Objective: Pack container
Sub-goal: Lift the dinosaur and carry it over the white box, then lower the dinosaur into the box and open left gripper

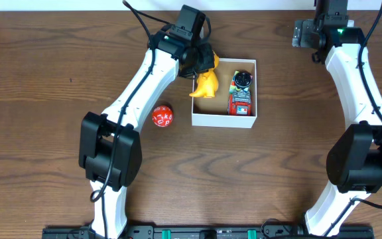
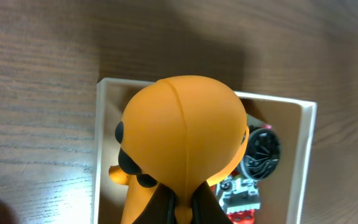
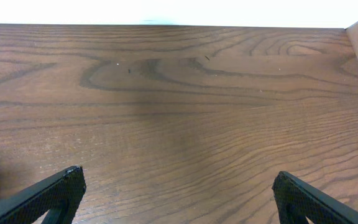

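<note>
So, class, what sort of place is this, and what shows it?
Probably a robot lab or test bench: a left arm and a right arm at a wooden table, with a small box, an orange toy and a red ball.

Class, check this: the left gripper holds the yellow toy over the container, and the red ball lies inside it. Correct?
No: the overhead view shows the red ball on the table beside the container, not inside. The rest stands.
</note>
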Action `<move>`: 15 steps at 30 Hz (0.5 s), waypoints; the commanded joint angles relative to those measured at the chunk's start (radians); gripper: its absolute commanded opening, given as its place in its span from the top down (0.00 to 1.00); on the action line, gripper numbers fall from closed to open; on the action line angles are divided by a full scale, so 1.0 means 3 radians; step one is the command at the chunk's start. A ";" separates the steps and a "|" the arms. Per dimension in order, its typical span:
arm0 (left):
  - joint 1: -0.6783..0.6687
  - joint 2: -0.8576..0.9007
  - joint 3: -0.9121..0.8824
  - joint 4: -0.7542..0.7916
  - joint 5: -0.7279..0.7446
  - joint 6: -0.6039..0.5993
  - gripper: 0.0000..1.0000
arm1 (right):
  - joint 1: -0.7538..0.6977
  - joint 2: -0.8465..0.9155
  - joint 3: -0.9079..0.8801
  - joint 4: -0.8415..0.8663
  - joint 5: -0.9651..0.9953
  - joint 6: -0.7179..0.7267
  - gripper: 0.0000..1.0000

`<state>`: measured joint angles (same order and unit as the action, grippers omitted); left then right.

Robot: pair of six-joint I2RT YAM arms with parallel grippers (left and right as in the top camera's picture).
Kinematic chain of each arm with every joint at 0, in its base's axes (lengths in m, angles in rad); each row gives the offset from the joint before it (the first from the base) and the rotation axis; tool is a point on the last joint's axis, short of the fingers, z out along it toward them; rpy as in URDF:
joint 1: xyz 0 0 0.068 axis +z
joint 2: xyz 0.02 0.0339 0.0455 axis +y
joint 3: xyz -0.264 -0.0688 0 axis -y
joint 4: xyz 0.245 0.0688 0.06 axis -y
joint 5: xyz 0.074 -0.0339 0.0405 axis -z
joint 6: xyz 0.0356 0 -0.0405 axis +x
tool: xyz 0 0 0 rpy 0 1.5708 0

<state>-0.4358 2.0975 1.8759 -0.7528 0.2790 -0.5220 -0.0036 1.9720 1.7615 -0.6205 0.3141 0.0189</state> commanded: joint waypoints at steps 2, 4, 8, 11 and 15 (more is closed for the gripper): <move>-0.0025 0.0181 0.0011 -0.0057 0.0005 0.0080 0.94 | -0.0013 -0.0042 0.0036 -0.0004 0.0024 0.0033 0.01; -0.0046 0.0230 0.0011 -0.0058 0.0006 0.0080 0.94 | -0.0013 -0.0042 0.0036 -0.0004 0.0024 0.0033 0.01; -0.0084 0.0294 0.0011 -0.0065 0.0004 0.0107 0.94 | -0.0013 -0.0042 0.0036 -0.0004 0.0023 0.0033 0.01; -0.0095 0.0310 0.0011 -0.0097 0.0003 0.0137 0.94 | -0.0011 -0.0042 0.0036 -0.0004 0.0023 0.0034 0.01; -0.0095 0.0312 -0.0001 -0.0165 0.0004 0.0182 0.94 | -0.0013 -0.0042 0.0036 -0.0004 0.0024 0.0033 0.01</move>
<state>-0.4652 2.1891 1.8759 -0.7864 0.2821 -0.4953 -0.0036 1.9720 1.7615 -0.6205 0.3138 0.0185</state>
